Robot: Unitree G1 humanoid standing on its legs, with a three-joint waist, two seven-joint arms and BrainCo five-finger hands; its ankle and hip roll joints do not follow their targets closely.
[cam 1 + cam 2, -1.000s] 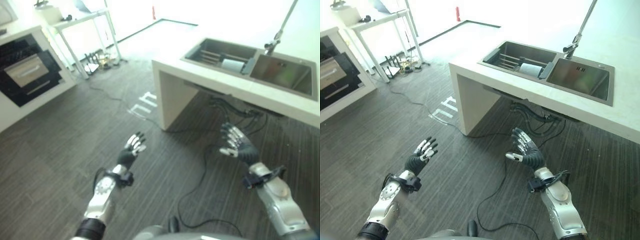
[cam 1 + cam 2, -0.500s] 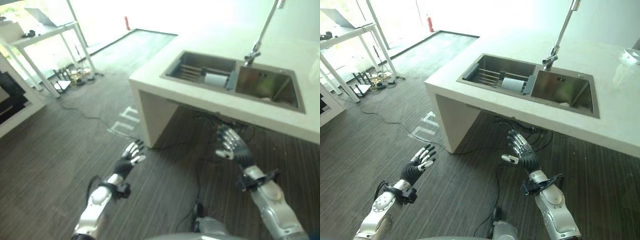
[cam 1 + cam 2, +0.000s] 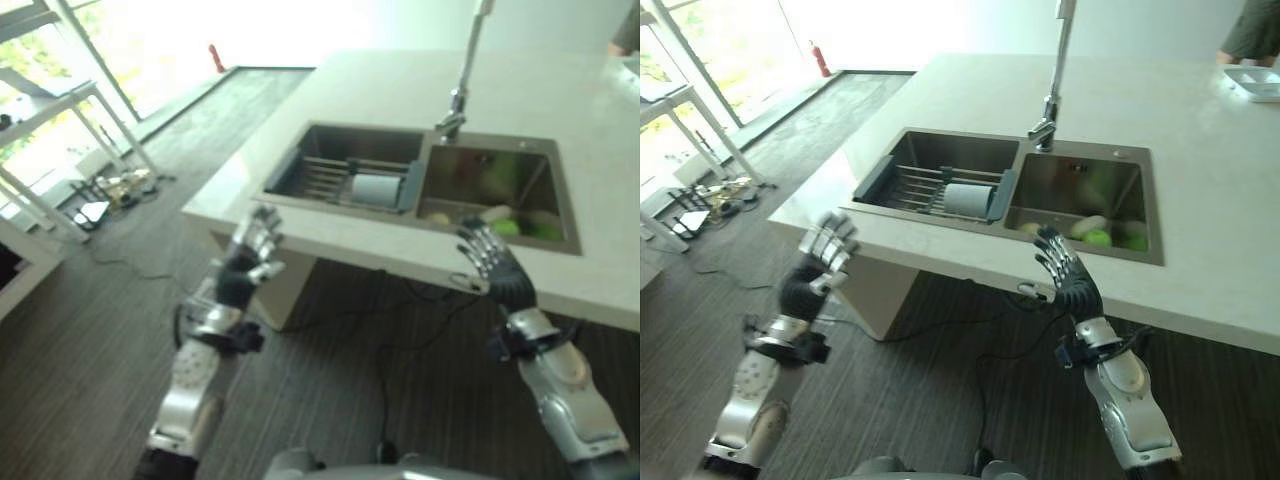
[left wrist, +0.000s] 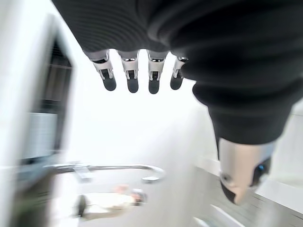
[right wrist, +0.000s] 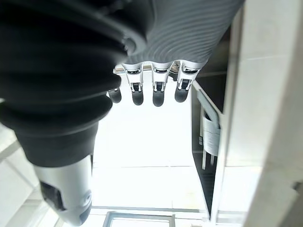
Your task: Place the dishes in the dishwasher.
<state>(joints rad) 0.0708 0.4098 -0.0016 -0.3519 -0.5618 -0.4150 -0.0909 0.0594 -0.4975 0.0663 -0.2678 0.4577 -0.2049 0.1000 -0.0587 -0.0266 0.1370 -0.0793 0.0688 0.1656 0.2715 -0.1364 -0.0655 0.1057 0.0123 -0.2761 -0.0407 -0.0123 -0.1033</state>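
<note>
Both my hands have come up from over the dark floor (image 3: 930,350) to the counter's (image 3: 1230,210) front edge since a second ago, the view swinging toward it; wide bare floor lies below them; the double sink (image 3: 1095,245) sits just past that edge, a rack with a white cup (image 3: 967,199) in its left basin, pale and green dishes (image 3: 1102,236) in the right; left hand (image 3: 823,262) and right hand (image 3: 1068,280) hold fingers spread, touching nothing.
</note>
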